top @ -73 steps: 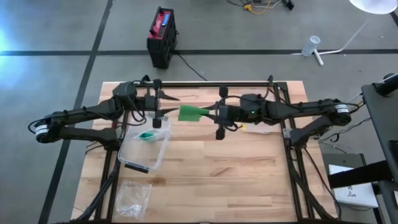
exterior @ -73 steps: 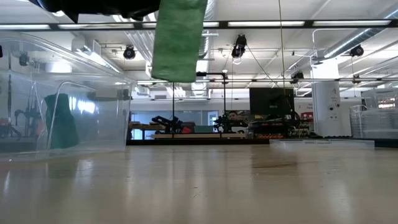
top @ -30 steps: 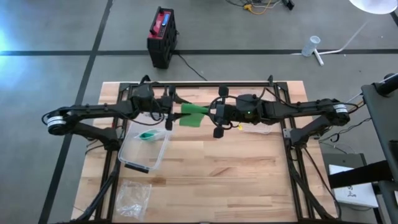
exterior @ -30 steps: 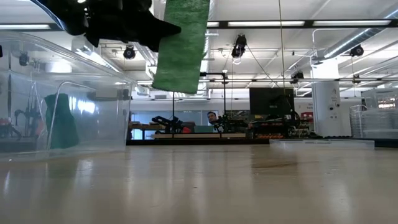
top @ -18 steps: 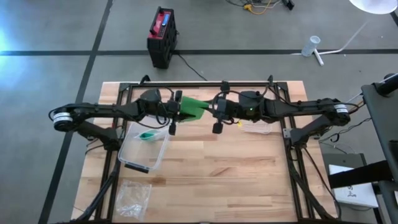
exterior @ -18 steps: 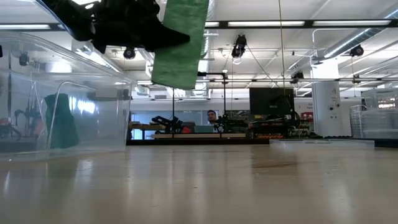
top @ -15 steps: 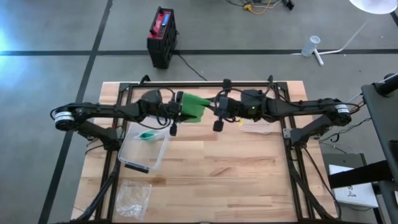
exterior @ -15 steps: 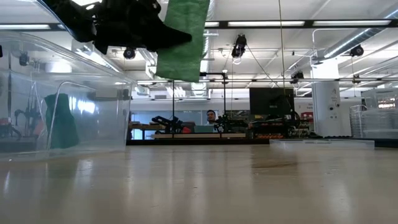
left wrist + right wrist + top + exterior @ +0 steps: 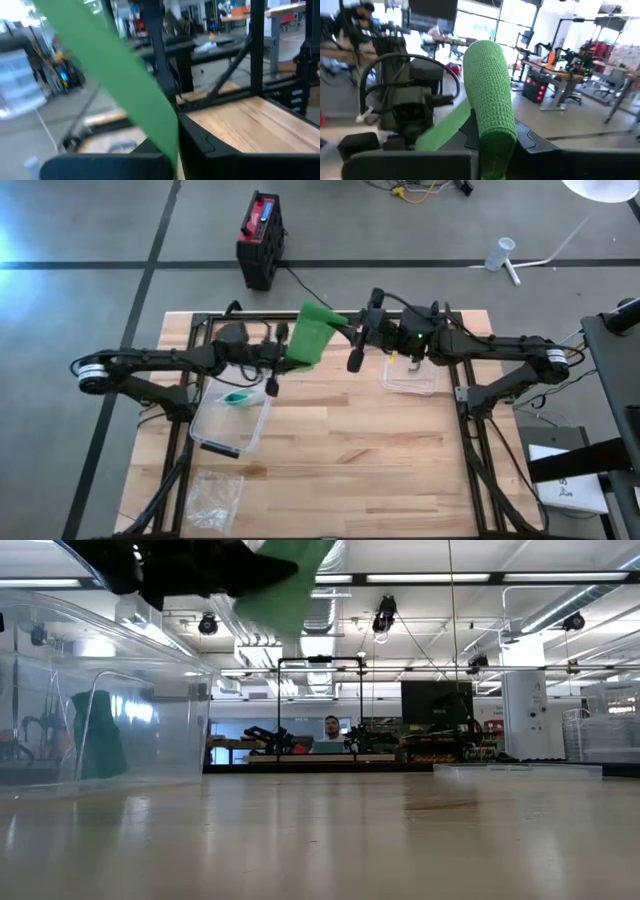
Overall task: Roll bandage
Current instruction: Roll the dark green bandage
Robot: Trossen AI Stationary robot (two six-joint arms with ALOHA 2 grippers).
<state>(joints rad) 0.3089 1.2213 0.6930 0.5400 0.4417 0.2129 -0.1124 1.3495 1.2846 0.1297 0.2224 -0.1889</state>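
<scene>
I am gripping the rolled end of the green bandage [image 9: 490, 107] between the closed fingers of my right gripper [image 9: 352, 330], raised over the table's [image 9: 340, 450] far edge. My left gripper [image 9: 283, 355] is clamping the loose strip [image 9: 125, 95], which is stretching taut between both grippers. A clear container [image 9: 232, 418] is sitting near my left arm. Beyond, a person [image 9: 331, 728] is sitting in the room.

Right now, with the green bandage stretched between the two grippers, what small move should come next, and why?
Probably another wrist turn by the right gripper, winding more strip onto the roll. It grips the partly wound green bandage, while the left gripper holds the loose tail above the table, so the strip seems taut enough to wind.
</scene>
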